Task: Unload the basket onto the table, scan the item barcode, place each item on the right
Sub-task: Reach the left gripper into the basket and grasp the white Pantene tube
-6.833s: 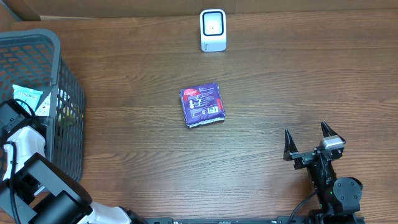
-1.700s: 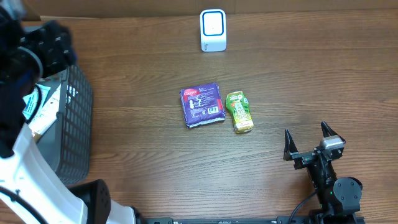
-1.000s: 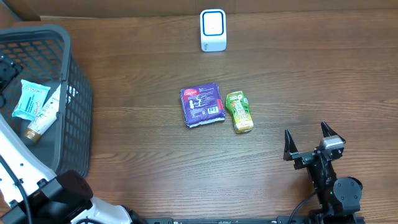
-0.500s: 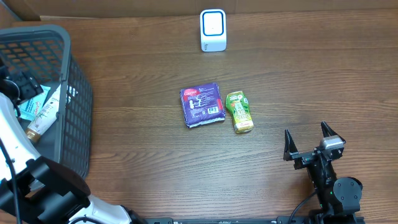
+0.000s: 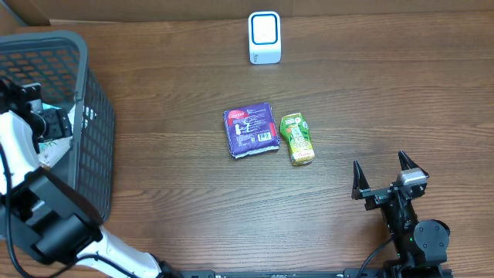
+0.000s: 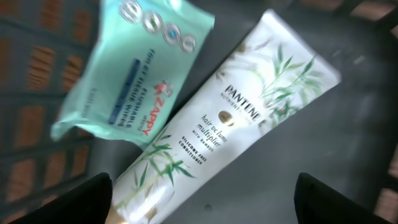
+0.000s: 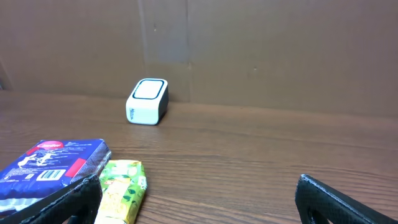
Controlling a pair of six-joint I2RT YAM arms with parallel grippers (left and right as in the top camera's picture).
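Observation:
My left gripper (image 6: 202, 208) hangs open inside the dark mesh basket (image 5: 86, 147), just above a white Pantene tube (image 6: 230, 124) that lies slantwise. A teal wipes pack (image 6: 134, 74) lies beside the tube, touching it. In the overhead view the left arm (image 5: 31, 127) covers both. The white scanner (image 5: 264, 37) stands at the back of the table. A purple packet (image 5: 252, 130) and a green packet (image 5: 297, 139) lie side by side mid-table. My right gripper (image 5: 380, 174) rests open at the front right, holding nothing, and faces the back wall.
The basket's tall walls (image 6: 37, 174) close in around the left gripper. A brown cardboard wall (image 7: 249, 43) runs behind the scanner (image 7: 148, 101). Bare wooden tabletop (image 5: 370, 93) lies between the packets and the right arm.
The left arm has risen a little and now covers the tube and wipes pack from above. Its jaws have spread wider. The right arm and the packets have not moved.

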